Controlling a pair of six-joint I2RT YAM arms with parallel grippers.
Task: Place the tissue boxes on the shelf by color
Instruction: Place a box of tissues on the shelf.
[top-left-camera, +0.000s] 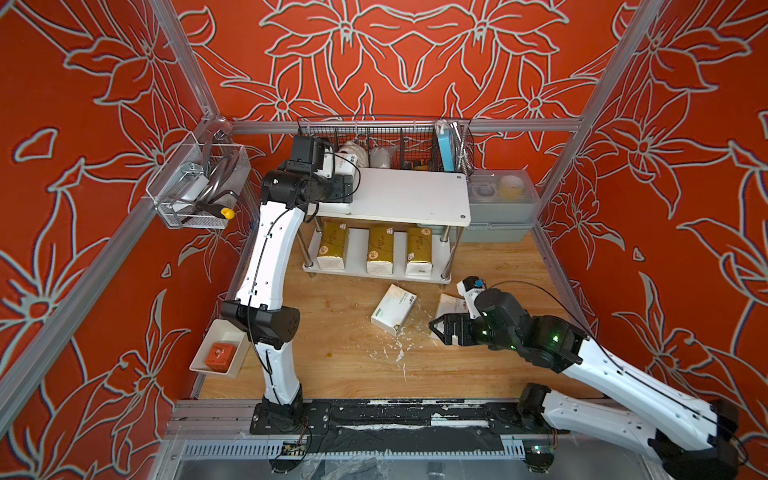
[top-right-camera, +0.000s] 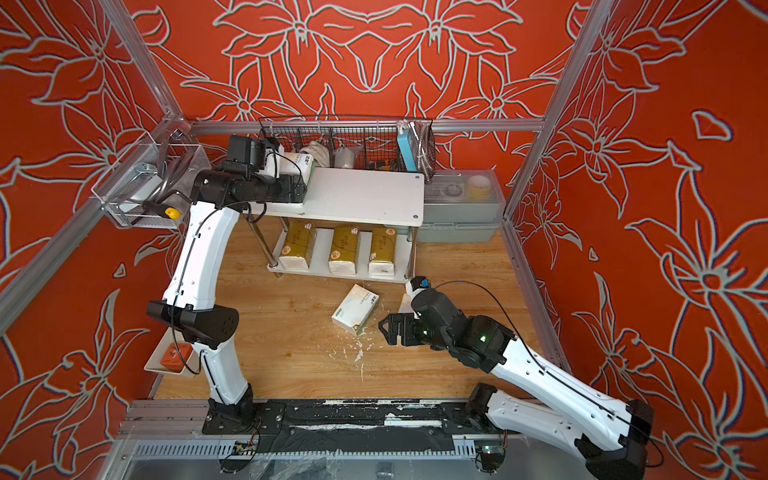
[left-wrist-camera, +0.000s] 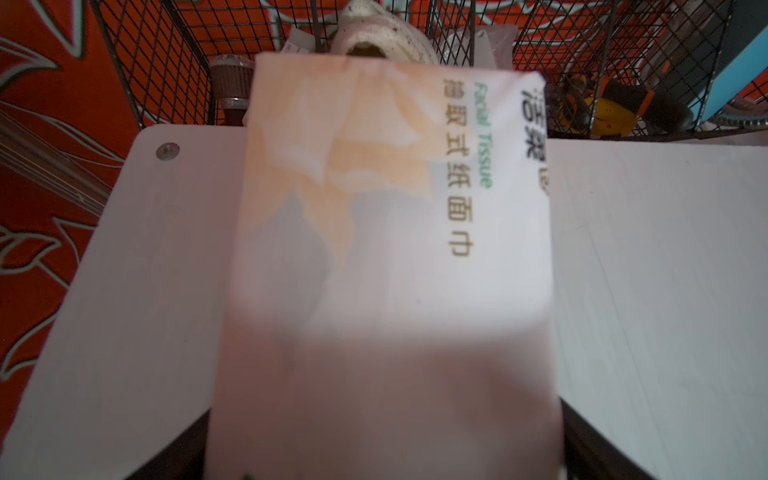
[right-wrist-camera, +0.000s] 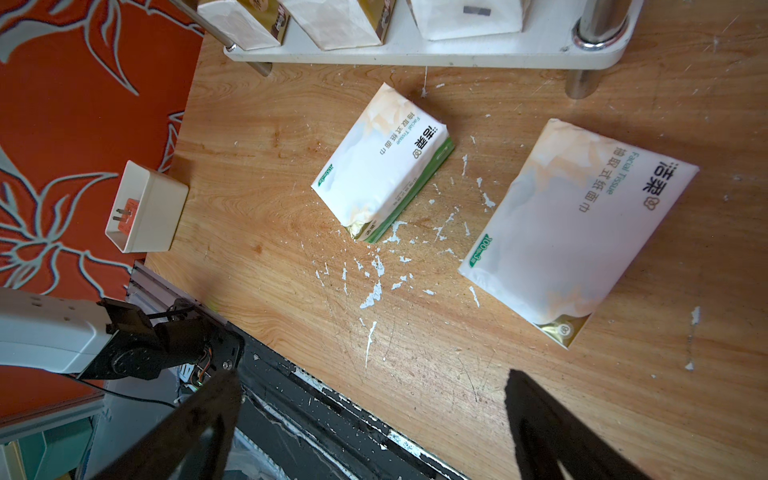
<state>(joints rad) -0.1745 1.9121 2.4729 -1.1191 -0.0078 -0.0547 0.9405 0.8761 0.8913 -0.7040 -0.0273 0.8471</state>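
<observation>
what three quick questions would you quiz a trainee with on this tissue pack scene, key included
1. True or false: three gold tissue packs sit on the shelf's lower board.
2. Where do the two loose white tissue packs lie? A the wooden table; B the lower board; C the top board.
3. Fill in: the third white pack, at the top board, sits between the fingers of the ___ gripper.
Key: 1 true; 2 A; 3 left gripper.
</observation>
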